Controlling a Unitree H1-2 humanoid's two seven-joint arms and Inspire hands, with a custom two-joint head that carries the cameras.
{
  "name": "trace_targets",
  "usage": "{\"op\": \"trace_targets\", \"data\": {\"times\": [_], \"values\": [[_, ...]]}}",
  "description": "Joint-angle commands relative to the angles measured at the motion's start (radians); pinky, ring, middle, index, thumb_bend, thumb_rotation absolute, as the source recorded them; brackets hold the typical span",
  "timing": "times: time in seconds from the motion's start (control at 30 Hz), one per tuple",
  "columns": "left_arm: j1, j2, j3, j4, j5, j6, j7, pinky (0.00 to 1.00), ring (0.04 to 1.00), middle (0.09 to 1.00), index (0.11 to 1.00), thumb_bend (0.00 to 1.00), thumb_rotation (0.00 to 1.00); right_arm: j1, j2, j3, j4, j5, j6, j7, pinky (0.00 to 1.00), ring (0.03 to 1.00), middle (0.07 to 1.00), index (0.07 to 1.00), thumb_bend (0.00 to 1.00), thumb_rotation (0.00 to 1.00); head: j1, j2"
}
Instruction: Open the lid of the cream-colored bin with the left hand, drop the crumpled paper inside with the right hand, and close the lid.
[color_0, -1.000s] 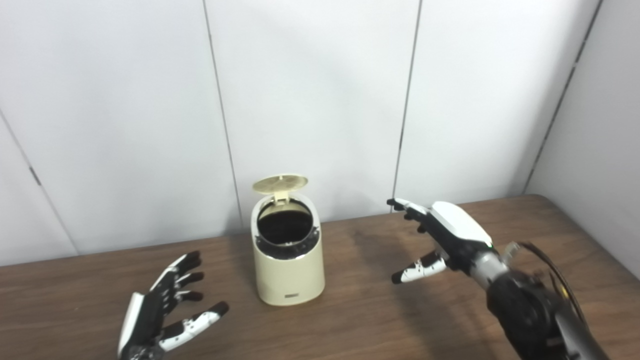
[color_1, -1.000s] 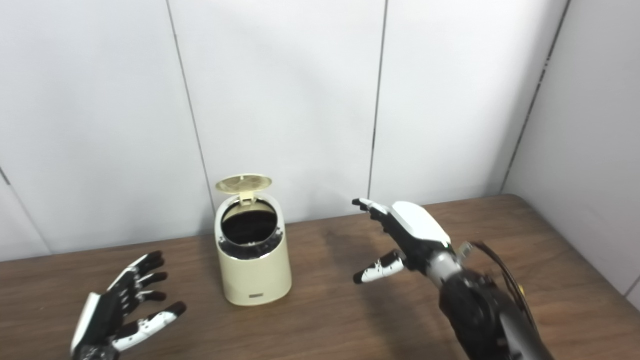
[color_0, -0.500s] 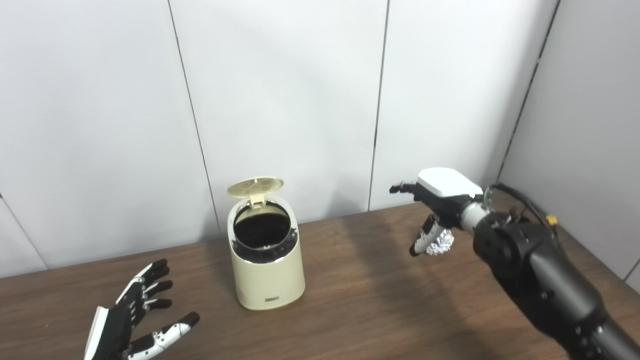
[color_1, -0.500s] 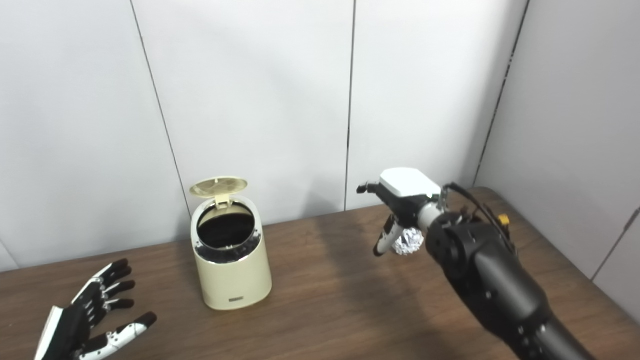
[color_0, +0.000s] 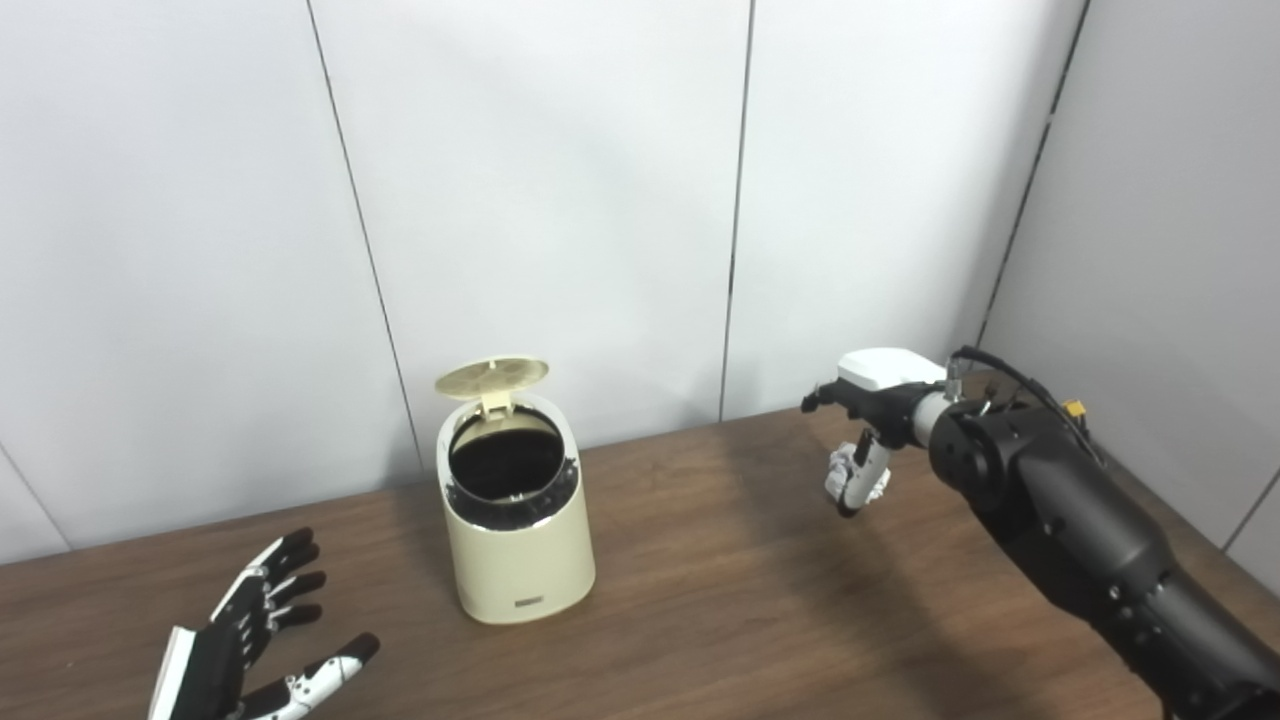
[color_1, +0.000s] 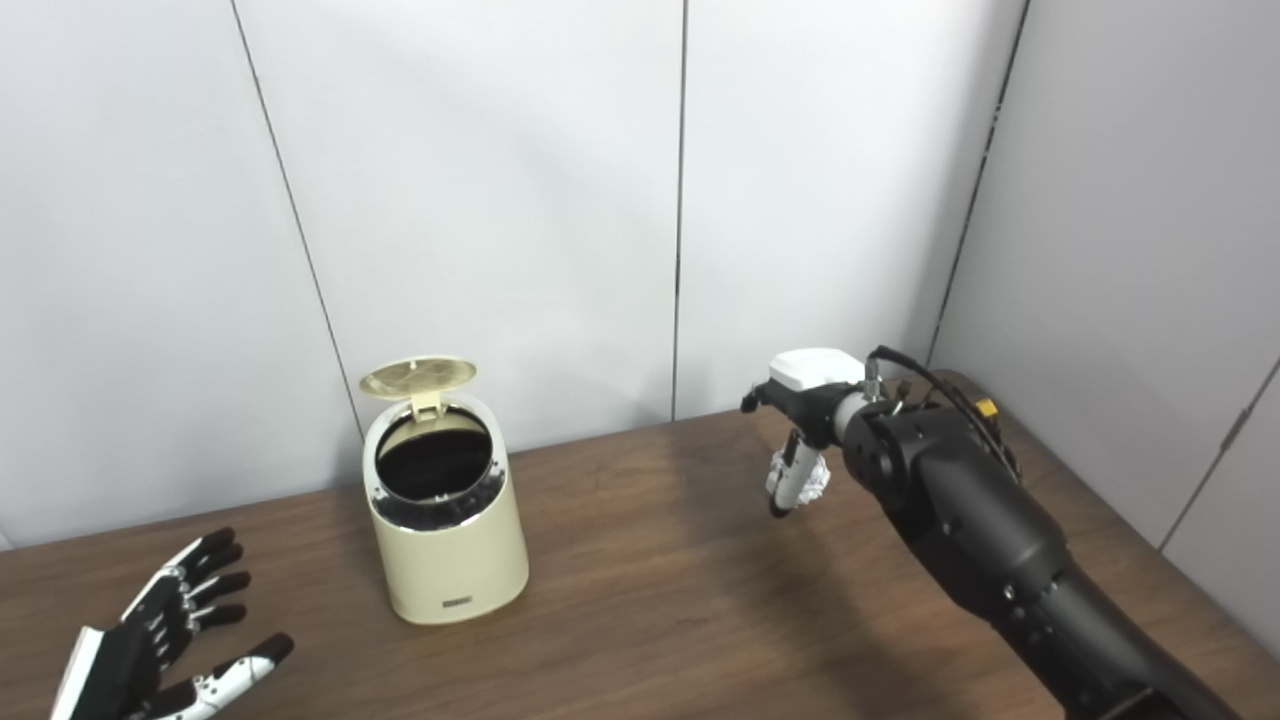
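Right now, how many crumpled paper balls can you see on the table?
1: the crumpled paper lies far right of the bin, at the right hand. Others may be hidden inside the bin.

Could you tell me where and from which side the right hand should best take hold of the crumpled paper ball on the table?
Grip the crumpled paper across its middle, coming from above. It is a small, roughly round wad low at the table, with no handle or edge, so opposing sides suit best. The right hand is already over it with fingers still open; they have not closed on it yet.

Left hand (color_0: 235, 660) cut off by bottom edge; crumpled paper (color_1: 812, 482) mostly hidden behind right hand's thumb; bin (color_0: 520, 540) inside too dark.
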Motion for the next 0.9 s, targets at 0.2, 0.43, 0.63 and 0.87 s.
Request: {"op": "trace_targets", "data": {"times": [0.2,0.43,0.63,0.87], "values": [[-0.026,0.012,0.005,-0.038,-0.009,-0.021,-0.003,0.69,0.803,0.866,0.902,0.68,0.04,-0.075,-0.035,0.029,0.069,-0.010,-0.032,-0.028,0.63,0.829,0.918,0.829,0.91,0.11,-0.001,0.001],[-0.025,0.013,0.005,-0.040,-0.012,-0.019,-0.006,0.73,0.806,0.865,0.896,0.67,0.04,-0.087,-0.023,0.048,0.140,-0.016,-0.043,-0.071,0.67,0.854,0.918,0.847,0.91,0.13,0.001,0.001],[-0.024,0.013,0.005,-0.042,-0.010,-0.018,-0.006,0.71,0.804,0.866,0.897,0.68,0.05,-0.098,-0.019,0.057,0.188,-0.012,-0.046,-0.105,0.65,0.856,0.915,0.855,0.90,0.15,0.003,0.001],[-0.021,0.009,0.002,-0.050,-0.009,-0.008,-0.008,0.68,0.801,0.865,0.894,0.68,0.03,-0.106,-0.006,0.043,0.259,0.029,-0.053,-0.167,0.69,0.866,0.925,0.861,0.88,0.15,0.017,0.004]]}}
